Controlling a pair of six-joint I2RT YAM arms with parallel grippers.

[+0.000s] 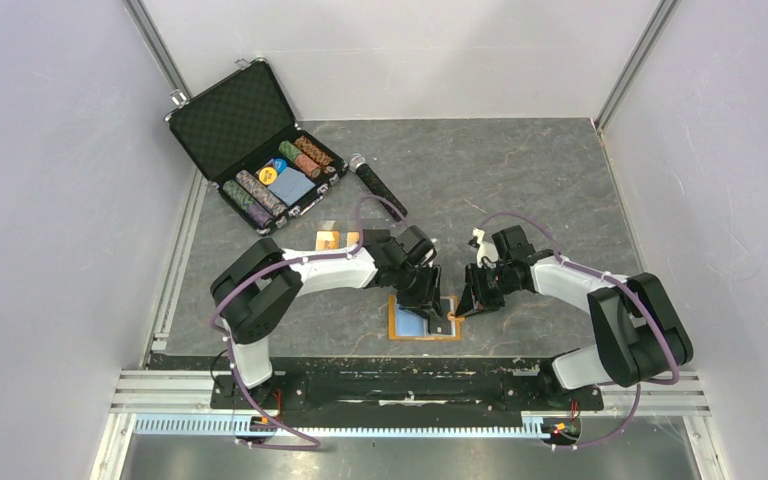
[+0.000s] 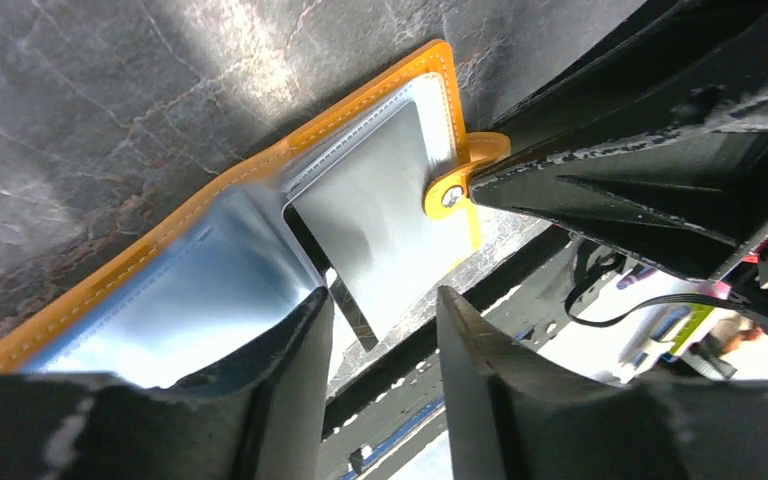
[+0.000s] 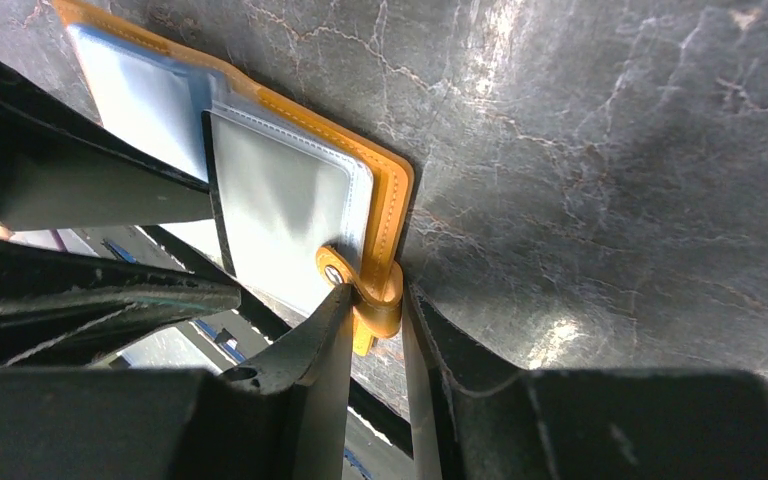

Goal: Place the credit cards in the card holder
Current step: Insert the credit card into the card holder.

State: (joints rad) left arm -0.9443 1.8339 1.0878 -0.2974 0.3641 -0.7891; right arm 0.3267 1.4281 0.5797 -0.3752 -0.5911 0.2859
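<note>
**Holder pinned open by R arm, L jaws parted over it**

The card holder (image 1: 393,320) lies opened flat on the table, just ahead of the arm bases, lining up. The right gripper (image 3: 375,295) is clamped narrow on the holder's snap tab (image 3: 385,290), at its right edge. My guess is that's to stop the flap folding back and keep the holder from sliding while cards go in.

The left gripper (image 2: 380,300) hangs low over the holder's middle. Its jaws are partway apart w/ nothing between them, and the clear sleeves show thru the gap. A thin dark edge (image 2: 345,300) sits at the holder's fold, right under those fingertips. Could be a black card tucked in, but I can't tell.

Two gold-tan credit cards (image 1: 330,238) lie loose beyond the holder to its left, past the L forearm, well apart from both grippers. The chip case (image 1: 260,150) stands open farther off the same way.
</note>
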